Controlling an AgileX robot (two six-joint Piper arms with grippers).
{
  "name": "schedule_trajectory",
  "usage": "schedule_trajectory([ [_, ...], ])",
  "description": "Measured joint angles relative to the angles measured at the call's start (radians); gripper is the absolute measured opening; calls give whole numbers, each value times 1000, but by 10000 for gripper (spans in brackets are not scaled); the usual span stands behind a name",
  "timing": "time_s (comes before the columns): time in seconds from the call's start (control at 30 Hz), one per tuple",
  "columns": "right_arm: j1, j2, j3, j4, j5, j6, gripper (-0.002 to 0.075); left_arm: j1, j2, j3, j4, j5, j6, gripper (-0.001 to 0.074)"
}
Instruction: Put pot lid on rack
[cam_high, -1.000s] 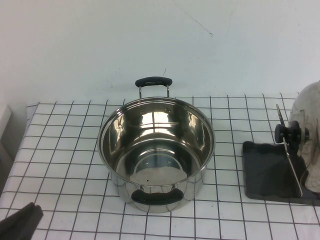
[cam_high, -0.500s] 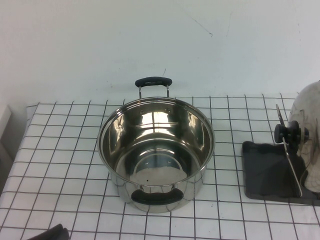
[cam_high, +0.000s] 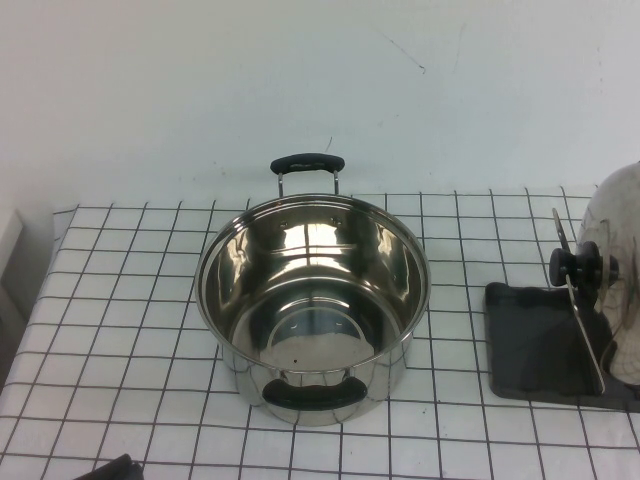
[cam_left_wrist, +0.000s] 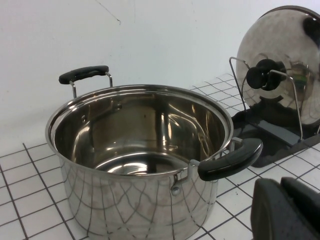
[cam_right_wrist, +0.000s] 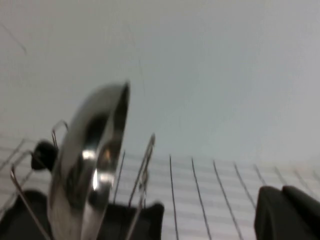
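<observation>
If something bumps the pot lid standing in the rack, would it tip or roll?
The pot lid stands on edge between the rack's thin wires, so a bump would probably rock it. Being round, it might roll if freed. Its shiny steel looks slippery. Left gripper and right gripper sit clear.

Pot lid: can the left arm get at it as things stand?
Probably not easily. The pot lid stands in the rack far right; the pot sits between it and the left gripper. Right gripper is nearer.
</observation>
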Motion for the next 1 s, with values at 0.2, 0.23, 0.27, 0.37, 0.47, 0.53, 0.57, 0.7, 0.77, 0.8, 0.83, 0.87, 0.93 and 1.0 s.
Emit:
schedule_trajectory([
  [0.2, 11, -44, 118, -320, 138, 443, -2, 0, 0, 0, 2, -4, 0, -2],
  [0.23, 25, -45, 138, -318, 136, 449, -2, 0, 0, 0, 2, -4, 0, -2],
  [0.27, 37, -46, 153, -313, 134, 453, -2, 0, 0, 0, 4, -4, 0, -2],
  [0.37, 90, -46, 163, -306, 154, 476, -2, 0, 0, 0, 3, -11, 0, -2],
  [0.47, 128, -46, 163, -332, 188, 534, -3, 0, 0, 0, 3, -25, 0, -2],
  [0.53, 136, -46, 162, -350, 192, 549, -3, 0, 0, 0, 3, -29, 0, -2],
  [0.57, 138, -46, 162, -363, 192, 553, -3, 0, 0, 0, 3, -31, 0, -2],
  [0.7, 138, -46, 162, -383, 194, 562, -3, 0, 0, 0, 4, -31, 0, -2],
  [0.77, 138, -46, 162, -385, 194, 562, -3, 0, 0, 0, 4, -33, 0, -2],
  [0.8, 138, -46, 162, -385, 194, 562, -3, 0, 0, 0, 4, -33, 0, -2],
  [0.83, 138, -46, 162, -385, 194, 562, -3, 0, 0, 0, 4, -33, 0, -2],
  [0.87, 138, -46, 162, -385, 194, 562, -3, 0, 0, 0, 4, -33, 0, -2],
  [0.93, 138, -46, 162, -385, 194, 562, -3, 0, 0, 0, 4, -33, 0, -2],
  [1.0, 138, -46, 162, -385, 194, 562, -3, 0, 0, 0, 4, -33, 0, -2],
])
